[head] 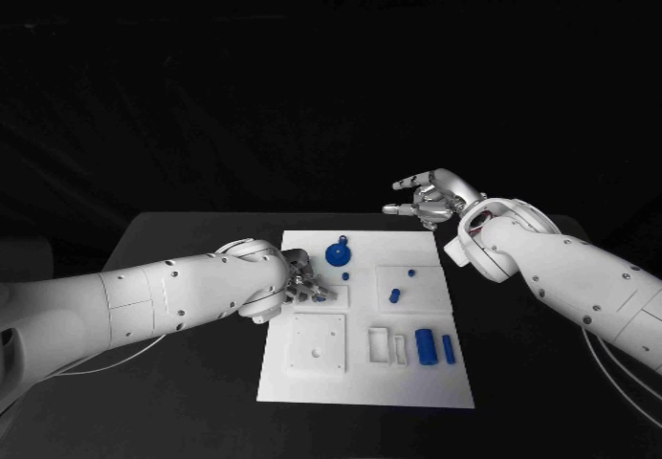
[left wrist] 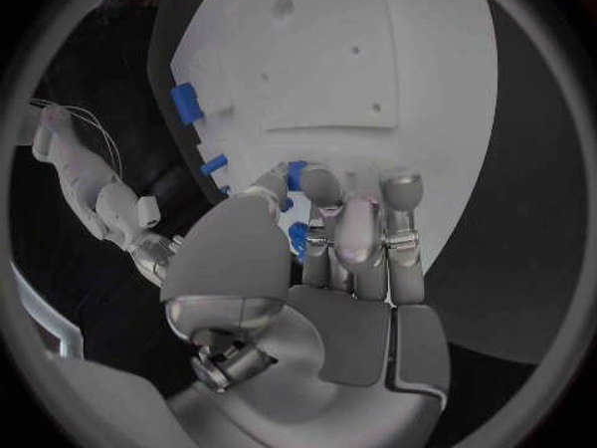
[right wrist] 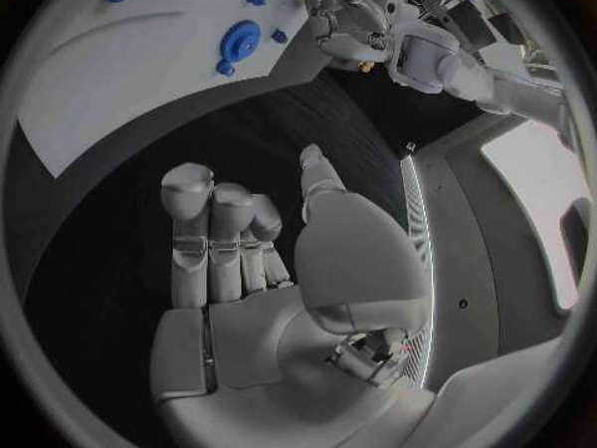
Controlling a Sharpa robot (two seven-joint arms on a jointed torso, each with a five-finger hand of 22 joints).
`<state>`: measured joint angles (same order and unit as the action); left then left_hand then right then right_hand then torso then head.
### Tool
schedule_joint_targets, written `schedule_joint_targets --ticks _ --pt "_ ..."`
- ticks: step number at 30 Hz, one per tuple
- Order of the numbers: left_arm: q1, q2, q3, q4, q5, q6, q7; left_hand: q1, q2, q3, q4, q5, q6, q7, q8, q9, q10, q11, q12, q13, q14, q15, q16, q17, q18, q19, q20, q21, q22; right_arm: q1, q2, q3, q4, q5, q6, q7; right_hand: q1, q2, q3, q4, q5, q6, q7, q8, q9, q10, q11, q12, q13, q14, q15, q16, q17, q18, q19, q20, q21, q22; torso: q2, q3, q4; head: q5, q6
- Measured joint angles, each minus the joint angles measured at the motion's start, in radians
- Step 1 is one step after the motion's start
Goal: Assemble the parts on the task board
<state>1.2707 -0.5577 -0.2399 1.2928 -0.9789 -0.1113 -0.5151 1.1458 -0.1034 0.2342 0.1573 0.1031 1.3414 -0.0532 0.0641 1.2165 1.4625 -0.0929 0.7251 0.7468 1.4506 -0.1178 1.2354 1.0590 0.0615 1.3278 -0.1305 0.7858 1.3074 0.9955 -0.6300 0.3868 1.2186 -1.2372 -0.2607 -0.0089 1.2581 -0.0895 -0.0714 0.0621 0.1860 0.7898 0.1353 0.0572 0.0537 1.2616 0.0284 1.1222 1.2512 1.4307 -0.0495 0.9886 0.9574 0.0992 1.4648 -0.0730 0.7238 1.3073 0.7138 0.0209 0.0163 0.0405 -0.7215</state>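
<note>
The white task board lies in the middle of the table. On it are a round blue part, small blue pegs and two blue bars. My left hand is low over the board's left edge, fingers curled together. In the left wrist view a small blue part sits pinched between the thumb and the fingers. My right hand hangs raised beyond the board's far right corner, fingers apart and holding nothing; the right wrist view shows its bare palm.
A raised white square plate with holes sits at the board's near left, and white slotted holders lie beside the bars. The black table surrounds the board, with its edge near my right hand.
</note>
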Motion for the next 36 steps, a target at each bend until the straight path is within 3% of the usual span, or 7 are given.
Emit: schedule_joint_targets --ticks 3,9,11,30,31,34,36 --pt "0.0 0.003 0.0 -0.004 0.0 0.0 0.0 -0.001 -0.024 0.006 0.042 -0.042 0.006 -0.006 0.001 0.004 0.0 0.0 0.0 0.0 0.0 0.0 0.0 0.0 0.0 0.0 0.0 0.0 0.0 0.0 0.0 0.0 0.0 0.0 0.0 0.0 0.0 0.0 -0.002 0.002 0.0 0.0 0.0 0.0 0.0 0.0 0.0 0.0 0.0 0.0 0.0 0.0 0.0 0.0 0.0 0.0 0.0 0.0 0.0 0.0 0.0 0.0 0.001" --pt "0.0 0.01 0.0 -0.012 -0.001 0.0 0.0 -0.002 -0.059 -0.004 0.099 -0.048 0.015 -0.008 0.003 0.007 0.0 0.0 0.005 0.001 0.003 -0.003 0.004 0.005 0.0 0.0 0.0 0.007 0.0 0.0 0.0 0.0 0.0 0.0 0.001 -0.001 0.0 0.0 -0.003 0.003 0.0 0.0 0.0 0.0 0.0 0.0 0.0 0.0 0.0 0.0 0.0 0.0 0.0 0.0 0.0 0.0 0.0 0.0 0.0 0.0 -0.0004 -0.001 0.001" --pt "-0.001 0.011 0.0 -0.015 -0.001 0.0 0.0 0.004 -0.065 -0.007 0.113 -0.048 0.016 -0.009 0.003 0.009 0.0 0.0 0.005 0.001 0.004 -0.004 0.004 0.007 -0.015 0.0 0.0 0.007 0.0 0.0 0.0 0.0 0.001 0.0 0.001 -0.001 -0.003 -0.003 -0.003 0.003 0.0 0.0 0.0 0.0 0.0 0.0 0.0 0.0 0.0 0.0 0.0 0.0 0.001 0.0 0.0 0.0 0.0 0.0 0.0 0.0 -0.0005 -0.001 0.001" --pt "-0.002 0.018 0.001 -0.037 -0.007 0.005 0.0 0.021 -0.048 -0.001 0.091 -0.045 0.001 0.005 0.003 -0.001 0.0 0.0 0.005 -0.005 0.004 -0.004 0.008 0.003 -0.016 0.0 0.0 -0.001 0.001 -0.001 0.001 0.0 -0.001 0.0 0.003 -0.003 -0.004 -0.004 -0.007 0.007 0.0 0.0 0.0 0.0 0.0 0.0 0.0 0.0 0.0 0.0 0.0 0.0 0.003 -0.001 0.0 0.0 0.0 0.0 0.0 -0.0007 0.0003 -0.006 0.002" --pt "-0.002 0.017 0.001 -0.037 -0.007 0.006 0.001 0.026 -0.042 -0.001 0.073 -0.027 -0.005 0.008 0.003 -0.007 0.0 0.0 0.003 -0.006 0.004 -0.004 0.008 0.001 -0.016 0.0 0.0 -0.004 0.001 -0.001 0.001 0.0 -0.001 0.0 0.003 -0.003 -0.004 -0.004 -0.007 0.007 0.0 0.0 0.0 0.0 0.0 0.0 0.0 0.0 0.0 0.0 0.0 0.0 0.003 -0.002 0.0 0.0 0.0 0.0 0.0 -0.0007 0.0007 -0.006 0.002" --pt "-0.001 0.016 0.002 -0.033 -0.002 0.011 0.006 0.038 -0.015 0.009 -0.002 0.176 -0.038 0.019 0.006 -0.032 -0.002 0.002 -0.013 -0.011 -0.001 0.001 -0.004 -0.009 -0.016 -0.009 0.002 -0.018 0.001 -0.001 0.001 0.0 -0.002 0.0 0.004 -0.003 -0.004 -0.004 -0.007 0.007 0.0 0.0 0.0 0.0 0.0 0.0 0.0 0.0 0.0 0.0 0.0 0.0 0.003 -0.006 0.0 0.0 0.0 0.0 0.0 -0.0006 0.0008 -0.006 0.001" --pt "0.0 0.014 0.002 -0.031 0.005 0.013 0.01 0.028 0.007 -0.009 -0.026 0.271 -0.049 0.03 0.004 -0.062 -0.003 0.007 -0.021 -0.011 -0.004 0.0 -0.006 -0.017 -0.016 -0.013 0.006 -0.024 0.001 -0.002 0.001 0.0 -0.002 -0.001 0.004 -0.003 -0.004 -0.004 -0.007 0.007 0.0 0.0 0.0 0.0 0.0 0.0 0.0 0.0 0.0 0.0 0.0 0.0 0.003 -0.006 0.0 0.0 0.0 0.0 0.0 -0.0009 0.0008 -0.006 0.001"
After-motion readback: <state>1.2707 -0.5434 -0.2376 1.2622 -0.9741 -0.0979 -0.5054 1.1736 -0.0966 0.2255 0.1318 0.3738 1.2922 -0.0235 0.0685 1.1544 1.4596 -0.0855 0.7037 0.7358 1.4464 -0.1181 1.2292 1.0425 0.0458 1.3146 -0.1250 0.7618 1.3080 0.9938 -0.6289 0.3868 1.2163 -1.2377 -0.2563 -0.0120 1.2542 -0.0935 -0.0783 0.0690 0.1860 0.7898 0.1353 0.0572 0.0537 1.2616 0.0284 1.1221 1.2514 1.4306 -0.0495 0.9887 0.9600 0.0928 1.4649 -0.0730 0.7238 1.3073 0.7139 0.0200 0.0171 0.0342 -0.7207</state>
